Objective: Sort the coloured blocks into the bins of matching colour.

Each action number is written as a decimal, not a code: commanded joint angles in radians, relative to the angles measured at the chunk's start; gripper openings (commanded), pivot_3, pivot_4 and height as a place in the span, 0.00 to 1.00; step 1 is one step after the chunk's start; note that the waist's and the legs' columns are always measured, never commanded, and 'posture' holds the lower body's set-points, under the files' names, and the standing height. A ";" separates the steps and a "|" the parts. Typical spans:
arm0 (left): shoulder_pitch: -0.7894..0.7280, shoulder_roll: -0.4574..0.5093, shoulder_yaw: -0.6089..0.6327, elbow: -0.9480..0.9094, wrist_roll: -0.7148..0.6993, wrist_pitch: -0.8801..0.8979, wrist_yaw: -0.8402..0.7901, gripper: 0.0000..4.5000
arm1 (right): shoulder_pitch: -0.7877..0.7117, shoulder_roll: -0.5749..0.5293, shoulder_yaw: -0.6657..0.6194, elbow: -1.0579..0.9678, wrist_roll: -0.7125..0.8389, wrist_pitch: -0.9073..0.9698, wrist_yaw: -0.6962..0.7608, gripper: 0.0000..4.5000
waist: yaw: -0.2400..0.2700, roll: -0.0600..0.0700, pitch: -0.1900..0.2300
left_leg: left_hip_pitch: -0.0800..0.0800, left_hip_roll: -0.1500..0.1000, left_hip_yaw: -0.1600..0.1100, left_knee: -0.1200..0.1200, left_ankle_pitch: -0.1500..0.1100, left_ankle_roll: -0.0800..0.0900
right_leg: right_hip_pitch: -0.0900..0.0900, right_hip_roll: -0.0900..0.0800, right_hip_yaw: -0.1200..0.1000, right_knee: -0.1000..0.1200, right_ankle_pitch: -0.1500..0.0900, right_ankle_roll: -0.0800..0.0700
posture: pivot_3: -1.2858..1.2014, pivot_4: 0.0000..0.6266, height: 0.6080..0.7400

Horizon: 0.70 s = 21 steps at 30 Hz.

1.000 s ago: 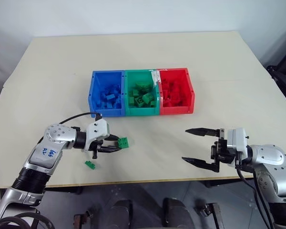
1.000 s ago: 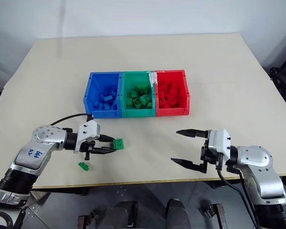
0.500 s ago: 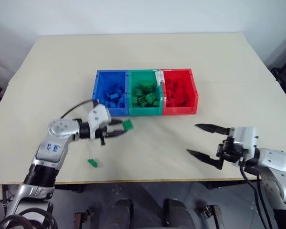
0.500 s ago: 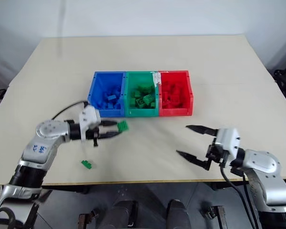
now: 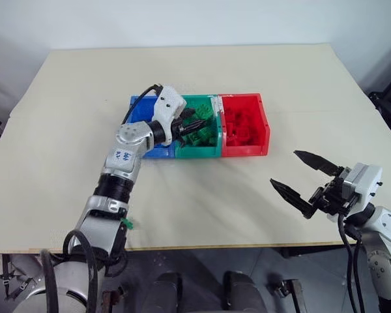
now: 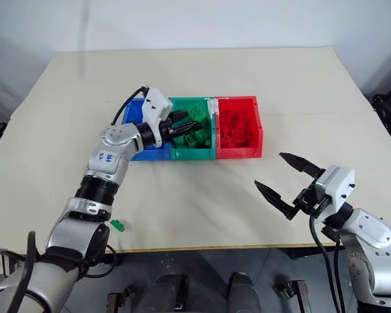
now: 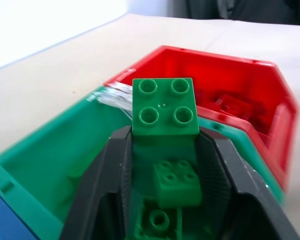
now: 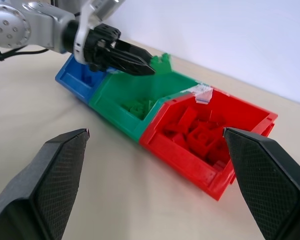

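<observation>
Green block (image 7: 164, 106), a square four-stud brick, sits pinched between my left claw's (image 5: 194, 124) fingers, over the green bin (image 5: 201, 150) on the cream table (image 5: 260, 72) before a pale wall. My right claw (image 5: 301, 176) gapes empty, well right of the bins.

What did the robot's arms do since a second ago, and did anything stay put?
The left gripper carried its green brick up from the table's near edge to over the green bin; the brick is still between its fingers. The right gripper drifted a little right, still open and empty. The bins and the small green brick near the table's front edge stayed put.
</observation>
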 commanded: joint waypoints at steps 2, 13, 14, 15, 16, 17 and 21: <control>0.026 0.032 0.020 -0.065 -0.022 -0.033 -0.060 0.75 | -0.017 -0.005 0.002 -0.024 0.008 0.000 -0.001 1.00 | 0.000 0.000 0.000 | -0.001 0.000 0.000 0.000 0.000 0.000 | 0.000 0.000 0.000 0.000 0.000 0.000 | 0.52 0.24 1.00; 0.455 0.357 0.208 -0.476 -0.212 0.037 -0.331 0.98 | -0.208 -0.033 0.161 0.110 0.021 0.018 0.211 1.00 | -0.036 0.000 0.000 | 0.000 0.002 -0.001 -0.001 0.000 0.000 | -0.001 0.000 0.001 0.000 0.000 0.000 | 0.52 0.24 1.00; 0.518 0.384 0.259 -0.511 -0.239 0.018 -0.345 0.98 | -0.229 -0.035 0.184 0.126 0.018 0.017 0.243 1.00 | -0.036 0.000 0.000 | 0.000 0.002 -0.001 -0.001 0.000 0.000 | -0.001 0.000 0.001 0.000 0.000 0.000 | 0.52 0.24 1.00; 0.584 0.415 0.306 -0.536 -0.256 -0.013 -0.371 0.98 | -0.249 -0.036 0.205 0.142 0.016 0.016 0.275 1.00 | -0.036 0.000 0.000 | 0.001 0.003 -0.002 -0.002 0.000 0.000 | -0.001 -0.001 0.001 0.000 0.000 0.000 | 0.52 0.24 1.00; 0.649 0.441 0.349 -0.553 -0.271 -0.044 -0.401 0.98 | -0.267 -0.036 0.224 0.158 0.016 0.018 0.301 1.00 | -0.037 0.000 0.000 | 0.000 0.006 -0.002 -0.001 0.000 0.000 | -0.001 -0.001 0.000 -0.001 0.000 0.000 | 0.52 0.24 1.00; 0.722 0.469 0.396 -0.562 -0.291 -0.067 -0.439 0.98 | -0.288 -0.034 0.244 0.175 0.015 0.020 0.330 1.00 | -0.037 0.000 0.000 | 0.000 0.007 -0.002 -0.001 0.000 0.000 | -0.001 -0.001 0.000 -0.001 0.000 -0.001 | 0.52 0.24 1.00; 0.929 0.529 0.524 -0.549 -0.326 -0.106 -0.506 0.98 | -0.339 -0.031 0.289 0.225 0.005 0.007 0.411 1.00 | -0.022 0.000 0.000 | 0.000 0.007 -0.002 -0.001 -0.001 0.000 | 0.000 -0.001 0.000 -0.001 0.000 -0.001 | 0.52 0.24 1.00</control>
